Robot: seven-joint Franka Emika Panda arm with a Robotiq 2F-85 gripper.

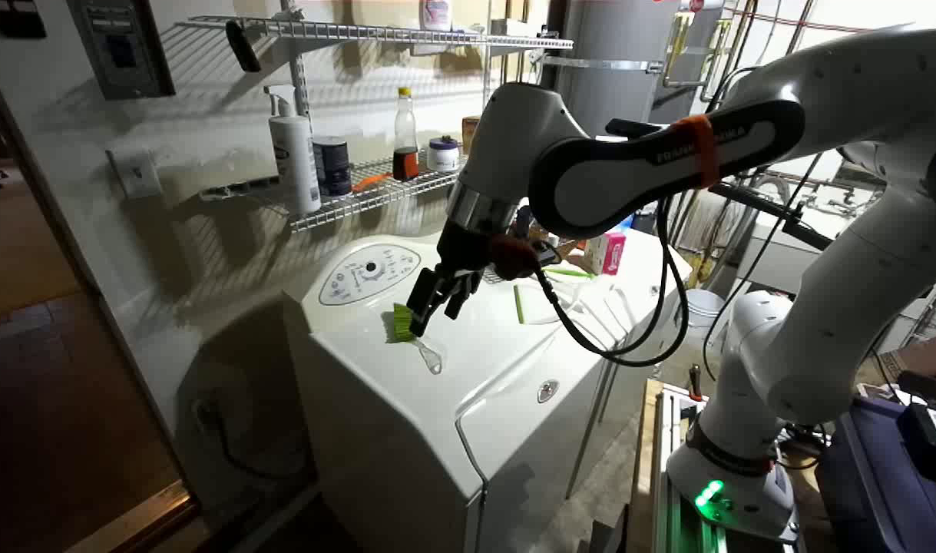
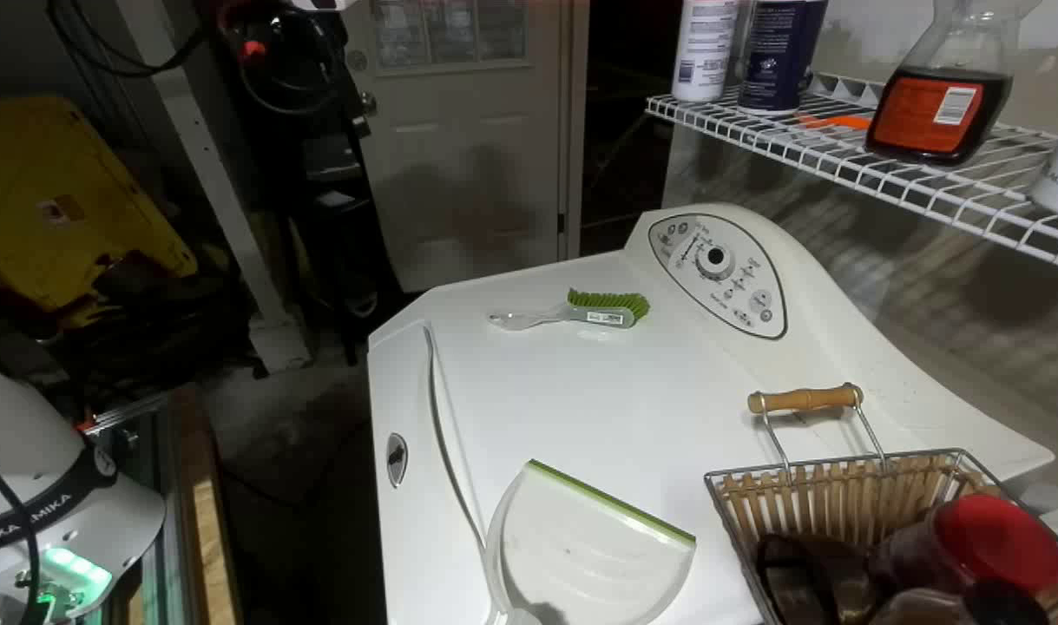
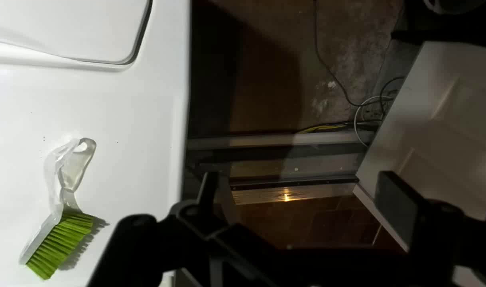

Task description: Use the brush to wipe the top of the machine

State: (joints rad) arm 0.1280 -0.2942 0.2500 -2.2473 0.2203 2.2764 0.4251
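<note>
My claw (image 1: 437, 313) is released, its two fingers (image 3: 398, 199) spread well apart. The green-bristled hand brush (image 3: 61, 227) lies on the white laundry machine (image 2: 529, 391), at lower left in my wrist view, left of both fingers and apart from them. In an exterior view, left of the frame's middle, one of my fingertips crosses in front of the brush's green head (image 1: 401, 322), with the clear handle (image 1: 431, 359) slanting down to the right beneath. In an exterior view the brush lies upper middle, its head pointing toward the control panel (image 2: 718, 276), above a dustpan (image 2: 594, 547).
</note>
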